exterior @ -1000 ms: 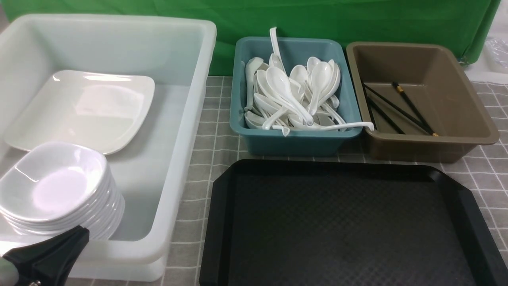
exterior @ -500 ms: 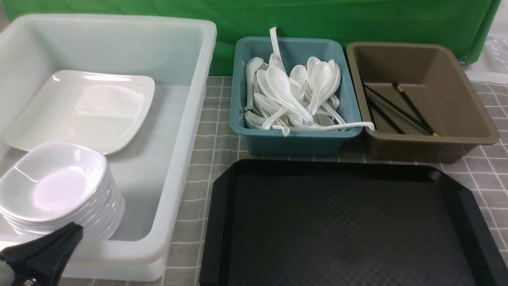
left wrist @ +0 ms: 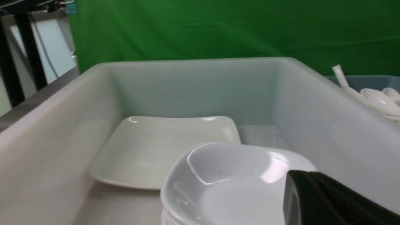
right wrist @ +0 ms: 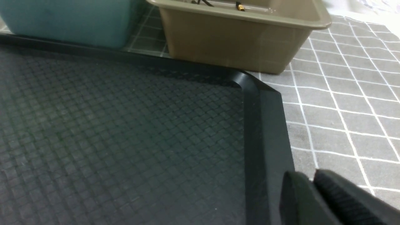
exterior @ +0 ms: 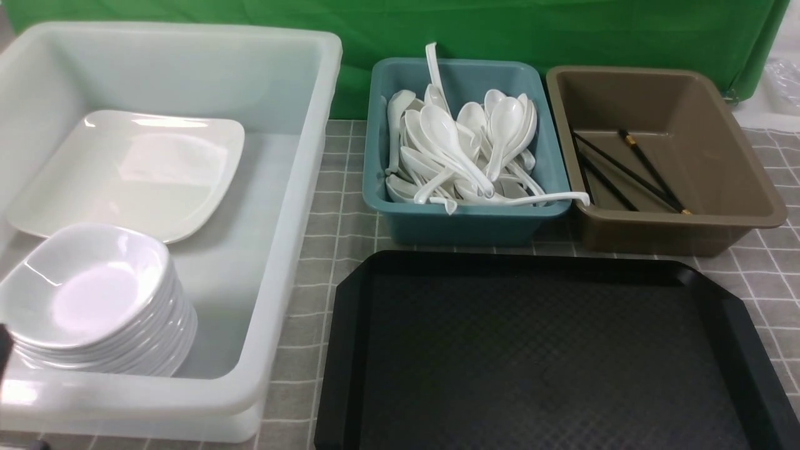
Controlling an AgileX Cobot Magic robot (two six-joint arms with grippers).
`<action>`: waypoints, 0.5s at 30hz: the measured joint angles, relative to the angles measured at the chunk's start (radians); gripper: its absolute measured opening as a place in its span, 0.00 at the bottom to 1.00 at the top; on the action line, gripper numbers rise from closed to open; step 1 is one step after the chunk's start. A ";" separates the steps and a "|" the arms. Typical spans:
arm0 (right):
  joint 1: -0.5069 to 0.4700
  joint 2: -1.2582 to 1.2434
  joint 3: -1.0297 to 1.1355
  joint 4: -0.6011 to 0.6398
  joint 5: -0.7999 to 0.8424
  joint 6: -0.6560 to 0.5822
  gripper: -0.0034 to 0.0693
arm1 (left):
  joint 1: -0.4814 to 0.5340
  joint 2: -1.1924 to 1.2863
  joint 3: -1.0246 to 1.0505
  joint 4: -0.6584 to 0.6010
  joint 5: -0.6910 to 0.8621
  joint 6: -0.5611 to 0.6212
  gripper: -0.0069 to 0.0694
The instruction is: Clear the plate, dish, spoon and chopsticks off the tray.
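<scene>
Tray (exterior: 544, 350) lies bare, clearing looks done: my left gripper (left wrist: 331, 200) is closed empty, my right gripper is empty, whether open or closed I cannot tell; next I retreat.

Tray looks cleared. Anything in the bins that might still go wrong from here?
1. One spoon lies across the teal tub front rim, handle tip overhanging toward the brown tub; a nudge might tip it out.
2. The dish tops a tall stack close to the white bin's front wall, with the left gripper right beside it; a brush could shift the stack.
</scene>
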 joint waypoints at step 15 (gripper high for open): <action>0.000 0.000 0.000 0.000 -0.002 0.000 0.24 | 0.065 -0.190 0.001 0.077 0.328 -0.164 0.09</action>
